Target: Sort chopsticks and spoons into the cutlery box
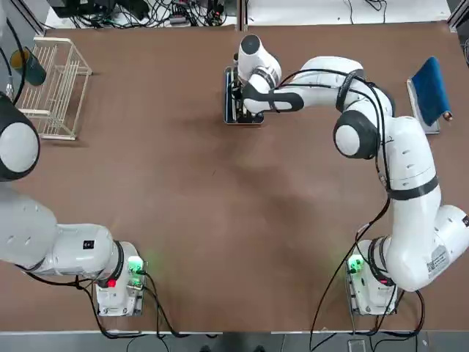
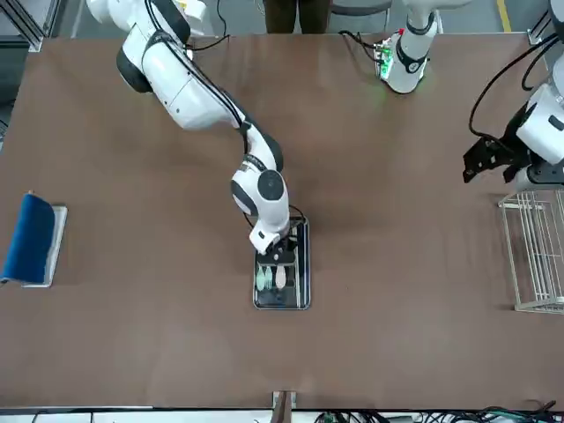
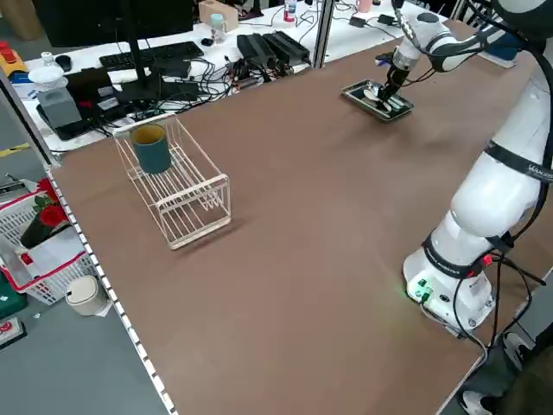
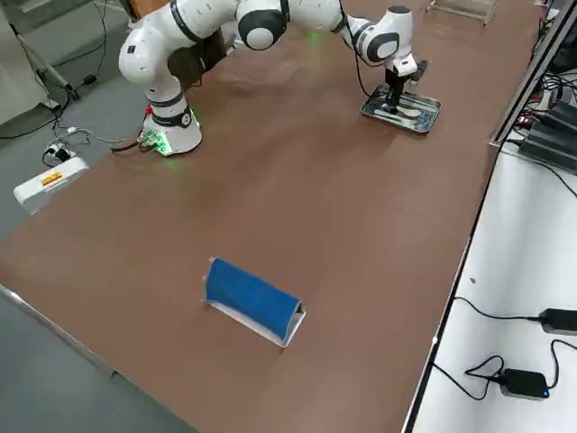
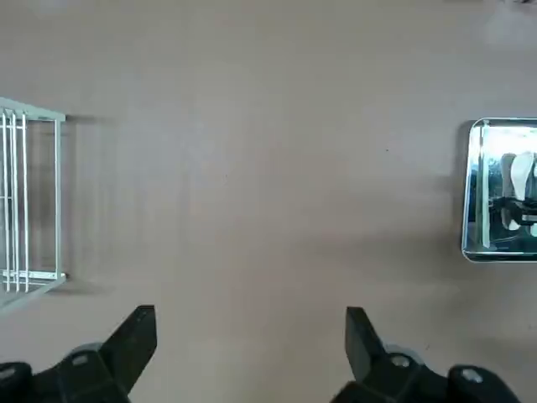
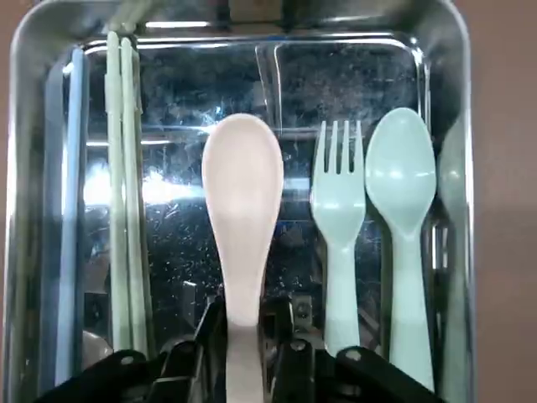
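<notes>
The cutlery box (image 6: 25, 168) is a shiny metal tray at the table's far side (image 1: 228, 95). My right gripper (image 6: 250, 323) hangs low over it (image 2: 280, 256). Its fingers straddle the handle of a pale spoon (image 6: 243, 193) lying in the middle compartment, with thin gaps on either side. The chopsticks (image 6: 122, 210) lie lengthwise in a side compartment. A pale green spoon (image 6: 401, 176) and a fork (image 6: 338, 201) lie in another. My left gripper (image 5: 250, 336) is open and empty, held back near the wire rack.
A white wire rack (image 1: 55, 88) holding a teal cup (image 3: 152, 149) stands at the far left. A blue object on a stand (image 1: 430, 92) sits at the far right. Bare brown table lies between them.
</notes>
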